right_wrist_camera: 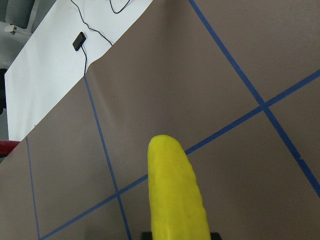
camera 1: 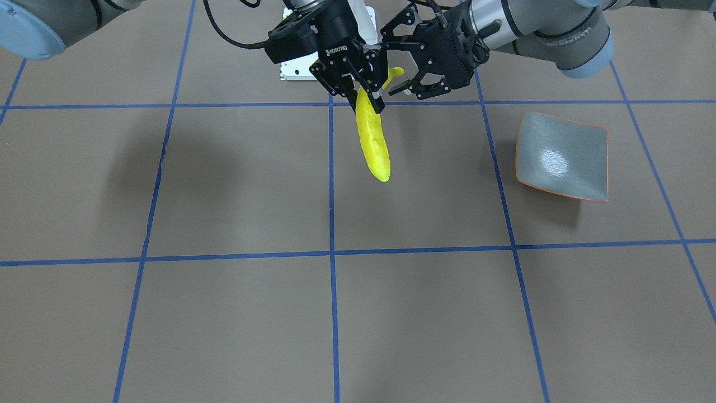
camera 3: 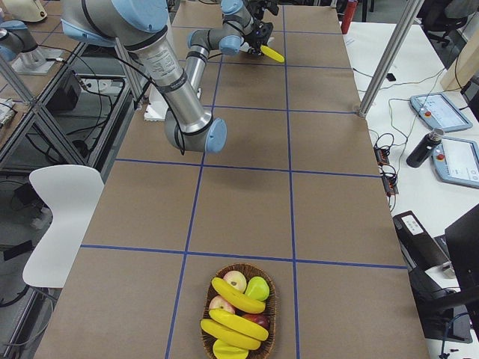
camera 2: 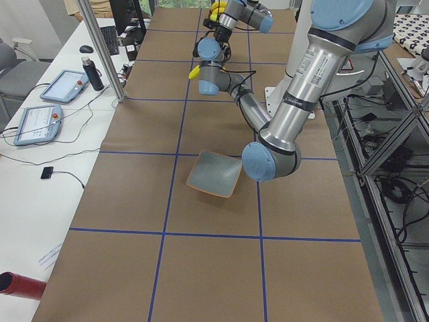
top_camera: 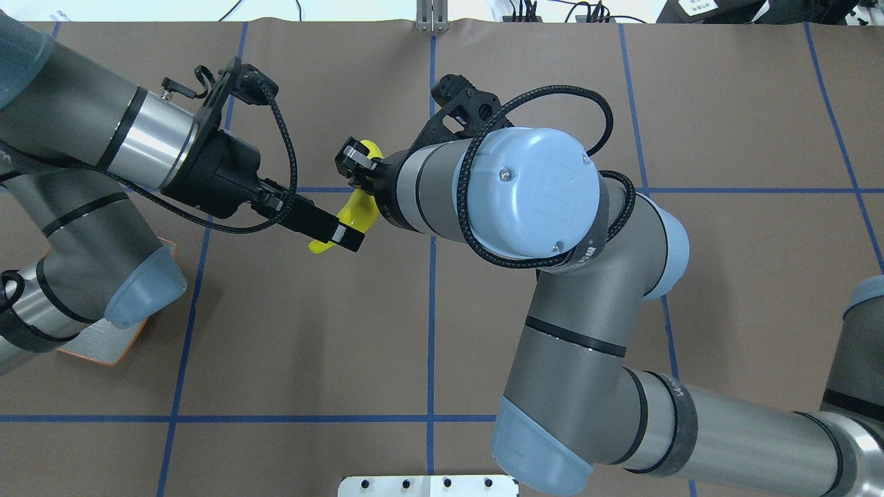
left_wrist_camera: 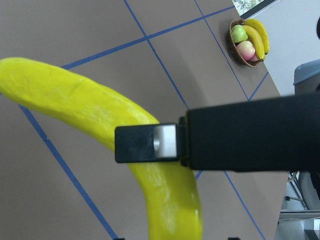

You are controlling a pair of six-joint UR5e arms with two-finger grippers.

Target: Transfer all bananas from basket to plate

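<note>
Bananas (camera 3: 236, 295) — bright yellow, curved — are heaped with apples (camera 3: 234, 280) in the dark woven basket (camera 3: 272, 295). Farther on, one yellow banana (camera 1: 373, 143) is clamped aloft by the right gripper (camera 1: 366, 101); the left gripper (camera 1: 391, 67) is spread around its upper end. Farthest, at its four o'clock in the front-facing view, the square grey-blue orange-rimmed plate (camera 1: 562, 157) is set.

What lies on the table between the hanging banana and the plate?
Front-facing view: between banana and plate, only bare table crossed by one blue tape line.
</note>
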